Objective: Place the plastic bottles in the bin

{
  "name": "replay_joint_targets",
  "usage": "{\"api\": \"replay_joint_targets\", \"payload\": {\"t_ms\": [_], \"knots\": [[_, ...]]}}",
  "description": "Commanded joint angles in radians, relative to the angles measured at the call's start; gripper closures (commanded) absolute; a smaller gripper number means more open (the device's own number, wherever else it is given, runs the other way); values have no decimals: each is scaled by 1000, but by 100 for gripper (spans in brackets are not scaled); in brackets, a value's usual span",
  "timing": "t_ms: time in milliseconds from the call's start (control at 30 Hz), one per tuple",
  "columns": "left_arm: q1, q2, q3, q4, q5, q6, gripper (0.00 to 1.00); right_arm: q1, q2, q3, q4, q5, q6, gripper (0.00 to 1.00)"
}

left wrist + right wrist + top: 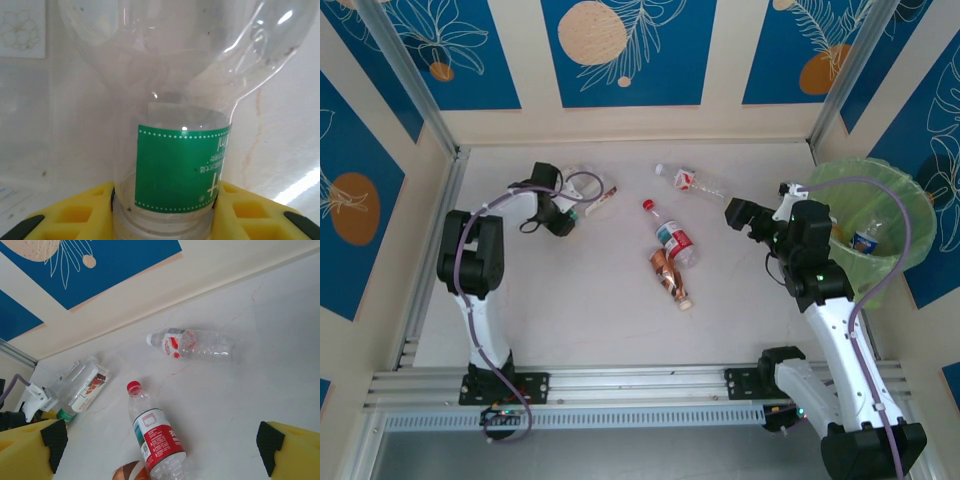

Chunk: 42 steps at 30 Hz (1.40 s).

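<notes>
Clear bottle (588, 188) clamped by its neck in left gripper (563, 215), toward far-left corner. Right gripper (740, 215) gaping wide near bin (880, 168), right edge.

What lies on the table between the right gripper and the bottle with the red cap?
Nothing. In the top view the table is bare between the right gripper and the red-capped bottle.

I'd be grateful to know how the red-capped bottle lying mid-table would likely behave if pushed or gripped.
The red-capped bottle lies on its side and has a round body, so it would probably roll when nudged. It looks clear and empty, so it is likely light. Its thin walls may dent under a squeeze.
</notes>
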Motion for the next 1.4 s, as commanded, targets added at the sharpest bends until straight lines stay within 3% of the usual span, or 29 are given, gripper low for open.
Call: {"api": "replay_joint_targets", "payload": {"t_ms": [0,167,367,600,833,967,1100,1233,1367], "knots": [[-35,-30,-22,-18,-35,-29,80,8,-13,37,-35,-3,-17,0],[-55,-44,-34,-13,-51,-75,94,12,-12,48,-113,-11,-31,0],[-86,-91,-94,35,-14,-153,100,24,-11,32,-131,-30,-2,0],[-132,-180,-179,89,15,-238,100,55,20,25,-96,-57,39,0],[-199,-371,-332,217,86,-347,100,120,83,17,-51,-90,100,1],[-280,-464,-406,292,94,-402,100,147,148,1,45,-176,203,0],[-356,-532,-469,382,82,-465,100,171,225,-59,357,-450,310,0],[-426,-593,-522,470,17,-523,100,192,300,-43,412,-397,401,0],[-468,-605,-527,488,32,-546,100,223,405,4,499,-467,398,0]]}}
